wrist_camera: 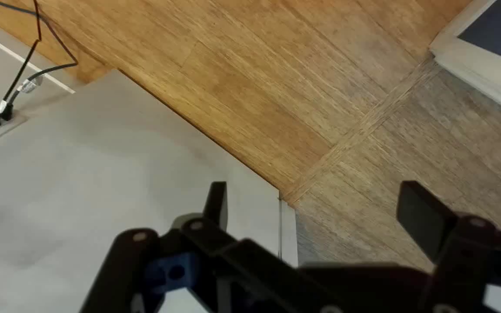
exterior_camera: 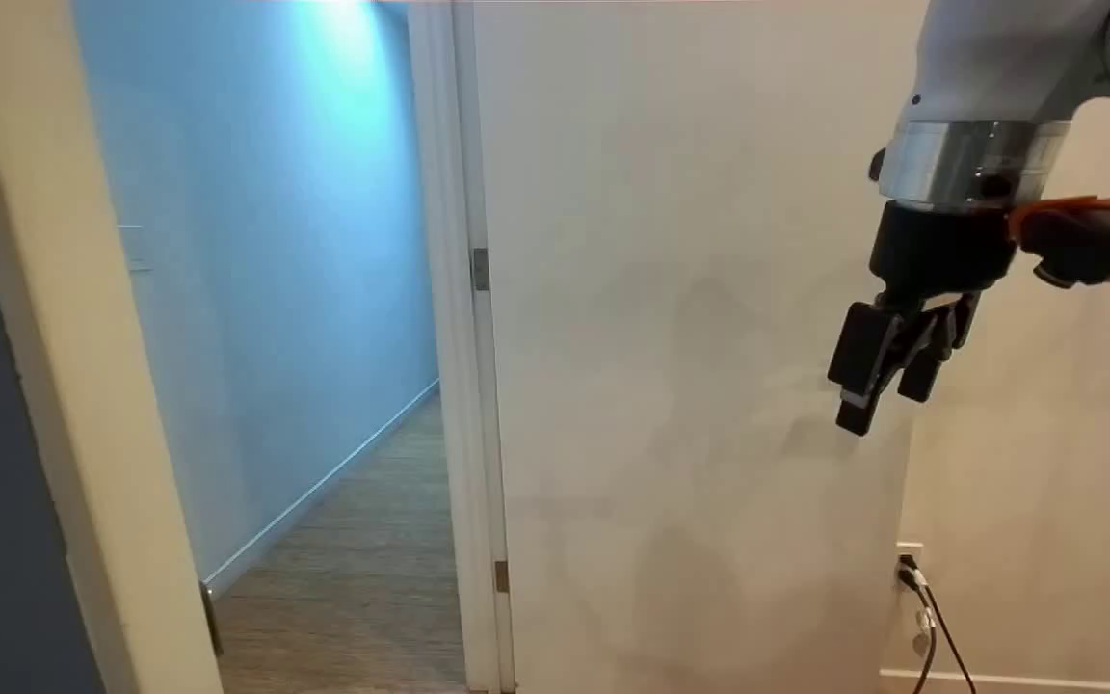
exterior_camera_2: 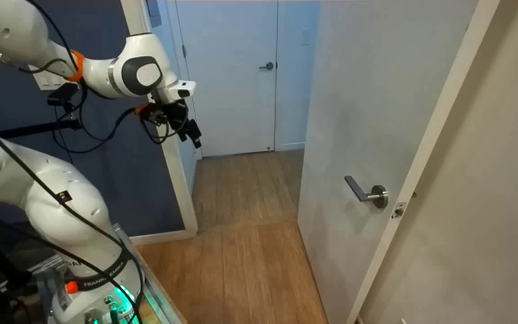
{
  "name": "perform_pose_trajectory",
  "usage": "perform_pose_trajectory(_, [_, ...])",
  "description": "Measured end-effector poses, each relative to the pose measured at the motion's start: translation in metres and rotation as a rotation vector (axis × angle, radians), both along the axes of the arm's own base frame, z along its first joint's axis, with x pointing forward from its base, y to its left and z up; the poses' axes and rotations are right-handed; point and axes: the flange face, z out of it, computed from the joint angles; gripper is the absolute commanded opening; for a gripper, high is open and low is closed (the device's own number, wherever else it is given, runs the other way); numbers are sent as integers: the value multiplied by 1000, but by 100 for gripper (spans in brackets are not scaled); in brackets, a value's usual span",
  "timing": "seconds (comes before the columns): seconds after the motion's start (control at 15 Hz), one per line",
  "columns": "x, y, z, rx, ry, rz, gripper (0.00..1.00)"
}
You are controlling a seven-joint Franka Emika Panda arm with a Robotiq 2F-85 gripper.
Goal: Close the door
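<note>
The door (exterior_camera: 690, 337) is a tall plain white panel and stands open, swung into the room beside the right-hand wall. It also shows in an exterior view (exterior_camera_2: 376, 99) and at the left of the wrist view (wrist_camera: 115, 143). Its silver lever handle (exterior_camera_2: 364, 191) shows in an exterior view, near the latch edge; the handle is hidden or out of view elsewhere. My gripper (exterior_camera: 885, 400) is in the air, apart from the door, near the doorway frame in an exterior view (exterior_camera_2: 191, 137). In the wrist view my gripper (wrist_camera: 313, 195) is open, its fingers wide apart with nothing between them.
The doorway opens onto a hallway with a wood floor (exterior_camera_2: 250, 189) and a shut white far door (exterior_camera_2: 227, 90). The white door frame (exterior_camera_2: 178, 180) and dark blue wall (exterior_camera_2: 119, 180) flank the arm. An outlet with cables (exterior_camera: 911, 569) is on the wall near the door.
</note>
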Motion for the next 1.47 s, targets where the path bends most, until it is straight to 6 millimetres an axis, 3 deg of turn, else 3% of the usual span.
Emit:
perform_pose_trajectory(0.53, [1, -2, 1, 3, 0, -5, 100])
perform_pose_trajectory(0.73, [9, -26, 19, 43, -34, -60, 100])
perform_pose_trajectory(1.07, [11, -129, 99, 181, -143, -182, 100])
perform_pose_trajectory(1.47, [-30, -291, 170, 339, -343, -461, 100])
